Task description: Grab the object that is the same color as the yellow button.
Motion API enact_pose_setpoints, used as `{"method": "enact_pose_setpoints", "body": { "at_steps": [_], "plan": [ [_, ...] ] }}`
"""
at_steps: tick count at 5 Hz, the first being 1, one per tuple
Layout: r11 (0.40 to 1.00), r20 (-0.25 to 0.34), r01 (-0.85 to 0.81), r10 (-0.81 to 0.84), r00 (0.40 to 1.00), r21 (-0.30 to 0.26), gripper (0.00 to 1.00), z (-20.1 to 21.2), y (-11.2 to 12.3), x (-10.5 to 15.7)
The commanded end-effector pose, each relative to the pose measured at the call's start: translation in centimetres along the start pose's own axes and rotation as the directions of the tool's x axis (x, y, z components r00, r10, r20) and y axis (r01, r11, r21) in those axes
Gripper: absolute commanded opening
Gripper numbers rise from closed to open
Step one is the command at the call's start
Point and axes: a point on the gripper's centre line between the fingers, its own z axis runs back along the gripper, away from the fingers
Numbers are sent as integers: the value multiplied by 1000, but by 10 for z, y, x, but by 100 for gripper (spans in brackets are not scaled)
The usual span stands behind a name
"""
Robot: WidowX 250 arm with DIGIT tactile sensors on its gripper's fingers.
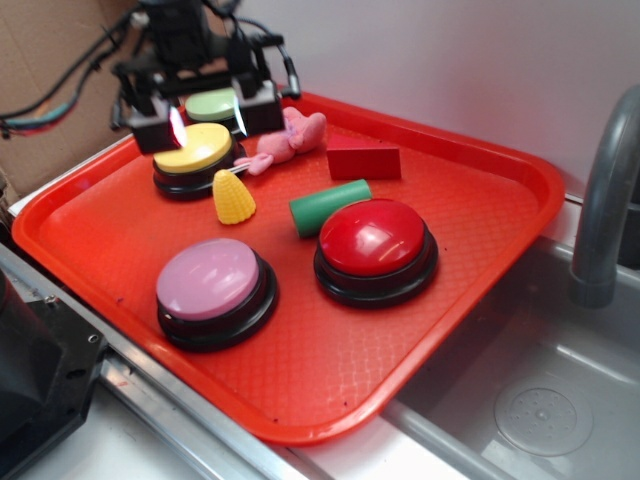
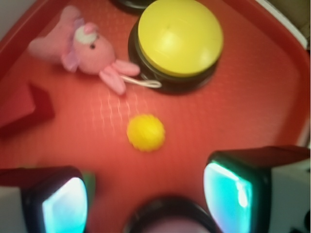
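Hanging above the back of the red tray (image 1: 480, 300), the gripper (image 2: 146, 199) is wide open and holds nothing, so the grab is not done yet. The little yellow corn (image 2: 146, 132) stands on the tray just in front of the yellow button (image 2: 180, 36), near the pink bunny (image 2: 90, 51) and the green tube (image 1: 330, 207). I think the gripper must go down over the corn and squeeze it.

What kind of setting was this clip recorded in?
Probably a toy kitchen counter by a sink: a grey faucet stands beside the basin, a red tray holds buttons and toys, with cardboard behind.
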Motion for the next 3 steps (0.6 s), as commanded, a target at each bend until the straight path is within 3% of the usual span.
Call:
{"method": "enact_pose_setpoints", "body": {
  "at_steps": [1, 3],
  "plan": [
    [999, 80, -23, 21, 997, 30, 100, -33, 7, 9],
    [998, 125, -28, 21, 992, 55, 100, -55, 11, 9]
  ]
}}
